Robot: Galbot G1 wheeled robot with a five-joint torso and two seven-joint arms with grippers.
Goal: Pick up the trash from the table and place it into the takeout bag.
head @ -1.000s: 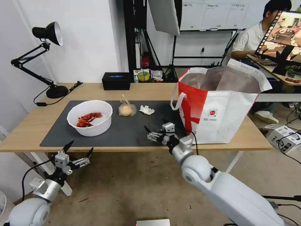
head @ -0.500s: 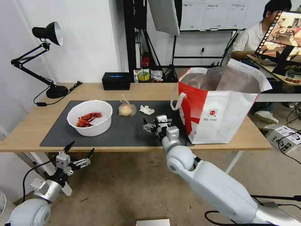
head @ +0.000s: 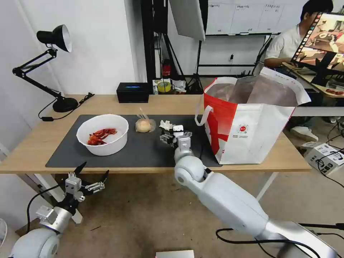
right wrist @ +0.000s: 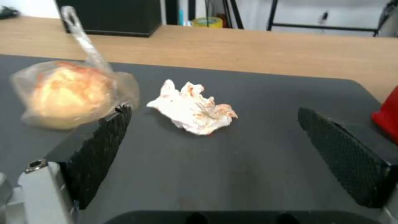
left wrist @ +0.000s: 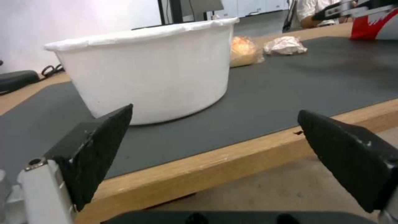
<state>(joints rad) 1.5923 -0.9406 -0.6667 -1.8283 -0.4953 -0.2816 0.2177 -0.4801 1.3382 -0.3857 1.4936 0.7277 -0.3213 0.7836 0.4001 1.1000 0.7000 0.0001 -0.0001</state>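
The right pincer [head: 174, 133], jaws spread, hovers mid-frame over the bench [head: 154, 104] just short of the crumpled tissue [right wrist: 191, 107], whose orange stains the wrist view reveals, long axis crosswise between bagged bun [right wrist: 70, 93] and takeout bag [head: 251, 122].

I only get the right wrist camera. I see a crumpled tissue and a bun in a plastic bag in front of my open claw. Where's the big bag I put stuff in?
Observer: The takeout bag stands on the table's right end, to the right of your right claw, and its top is open.
Operator: Is there more trash I can't see?
Observer: Yes. A white bowl with red shells in it sits on the mat, left of the bun.
Operator: What's my other claw doing?
Observer: The left claw hangs open, level with the table's front edge, on the near side of the bowl.
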